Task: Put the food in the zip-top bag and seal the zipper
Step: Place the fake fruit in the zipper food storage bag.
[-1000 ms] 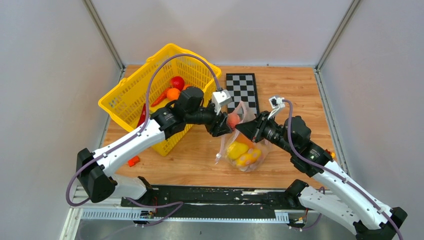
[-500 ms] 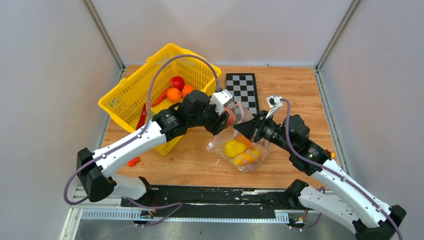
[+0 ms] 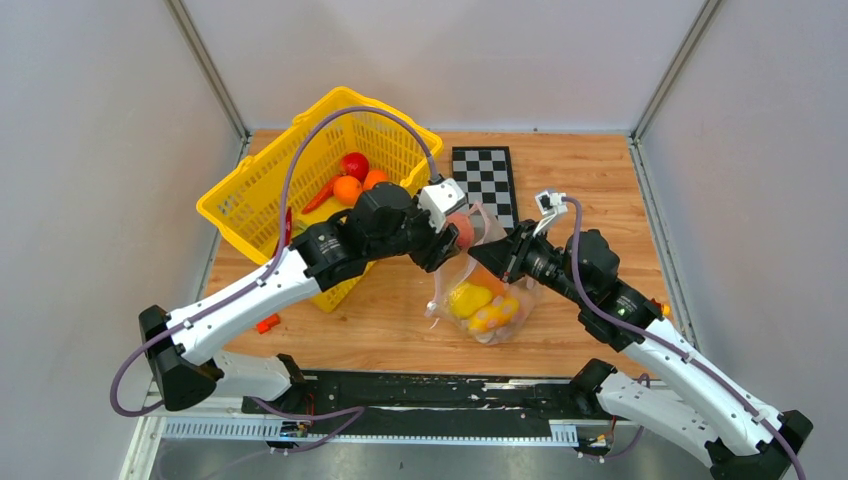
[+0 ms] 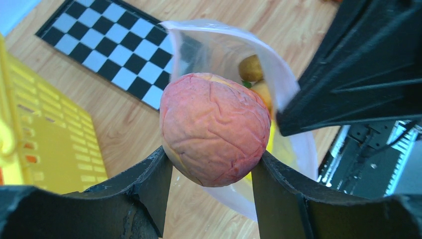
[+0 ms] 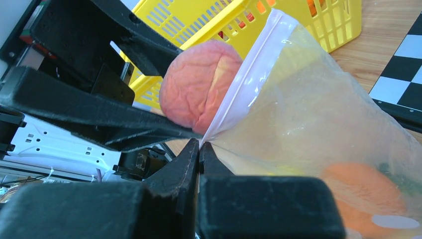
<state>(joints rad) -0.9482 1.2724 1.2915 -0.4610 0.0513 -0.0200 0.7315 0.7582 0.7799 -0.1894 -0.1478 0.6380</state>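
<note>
From above, the mouth of the zip-top bag (image 3: 478, 305) shows between the two grippers. In the left wrist view the pink fruit (image 4: 215, 128) hides most of the bag's inside; only scraps of other food (image 4: 250, 68) show. In the right wrist view an orange piece (image 5: 366, 191), perhaps a fruit, is blurred and cut off below.

2 arms (image 3: 250, 290) — white links, black joints, purple cables (image 3: 297, 155).

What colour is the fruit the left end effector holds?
Pinkish-red fruit, yellow streaks; left wrist view.
</note>
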